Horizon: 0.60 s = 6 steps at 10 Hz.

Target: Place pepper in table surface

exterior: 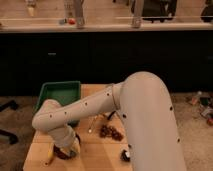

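Observation:
My gripper [65,149] is low at the front left of the wooden table surface [100,150], right over a dark maroon bowl [61,153] that it mostly covers. The white arm reaches down to it from the right and hides much of the table. The slim green pepper does not show; it is hidden or out of view, perhaps under the gripper.
A long yellow banana-like thing [50,156] lies just left of the bowl. A green tray [60,94] stands at the back left. A dark reddish cluster [111,132], a pale stick [92,124] and a small dark object [125,156] lie to the right.

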Motion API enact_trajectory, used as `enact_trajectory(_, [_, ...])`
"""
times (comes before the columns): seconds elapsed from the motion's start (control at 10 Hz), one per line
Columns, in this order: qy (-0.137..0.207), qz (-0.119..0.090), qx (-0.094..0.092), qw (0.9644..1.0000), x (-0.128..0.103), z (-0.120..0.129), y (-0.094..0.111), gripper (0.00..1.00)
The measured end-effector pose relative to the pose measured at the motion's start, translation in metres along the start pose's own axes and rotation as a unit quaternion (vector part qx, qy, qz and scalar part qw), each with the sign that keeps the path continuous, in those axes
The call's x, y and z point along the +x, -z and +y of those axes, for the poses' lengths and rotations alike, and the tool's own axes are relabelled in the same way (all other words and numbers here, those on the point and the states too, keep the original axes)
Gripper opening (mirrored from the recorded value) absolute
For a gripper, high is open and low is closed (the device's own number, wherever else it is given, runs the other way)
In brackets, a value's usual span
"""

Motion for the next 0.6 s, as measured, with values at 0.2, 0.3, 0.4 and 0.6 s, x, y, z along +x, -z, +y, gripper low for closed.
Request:
enact_trajectory(0.2, [-0.005,0.005,-0.009,0.9999,-0.001,0.003,0.007,0.0])
enact_trajectory(0.3, [-0.01,0.008,-0.011,0.9999,-0.002,0.006,0.011,0.0])
enact_trajectory(0.4, [-0.014,0.01,-0.013,0.9998,-0.002,0.009,0.014,0.0])
enact_trajectory(0.6, [-0.021,0.015,-0.014,0.9996,-0.003,0.015,0.018,0.0])
